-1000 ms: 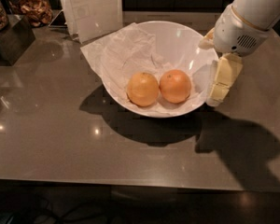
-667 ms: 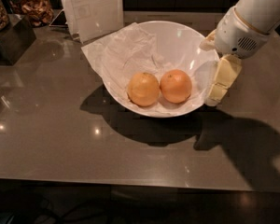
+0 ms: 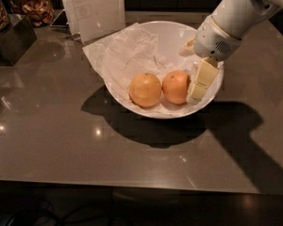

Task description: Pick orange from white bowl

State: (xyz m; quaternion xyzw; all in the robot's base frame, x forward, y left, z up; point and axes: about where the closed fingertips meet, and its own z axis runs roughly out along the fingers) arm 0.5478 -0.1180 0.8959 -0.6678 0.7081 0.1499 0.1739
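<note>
The grey table (image 3: 85,145) is nearest, with 1 white bowl (image 3: 146,112) standing on it, lined with 1 sheet of crumpled white paper (image 3: 127,55). In the bowl lie 2 fruits touching side by side: the orange (image 3: 175,86), deeper in colour, on the right, and 1 paler fruit (image 3: 145,89) on the left.

The pick looks barely begun, because the orange rests on the paper, not lifted. The 1 gripper (image 3: 200,81) reaches down inside the bowl's right wall, just beside the orange on its right, perhaps touching it. It is open, and nothing shows a hold on the fruit. Grasping and lifting are both left to do.

Farther back stand 1 white card (image 3: 96,8) and, at far left, 1 dark box (image 3: 14,39).
</note>
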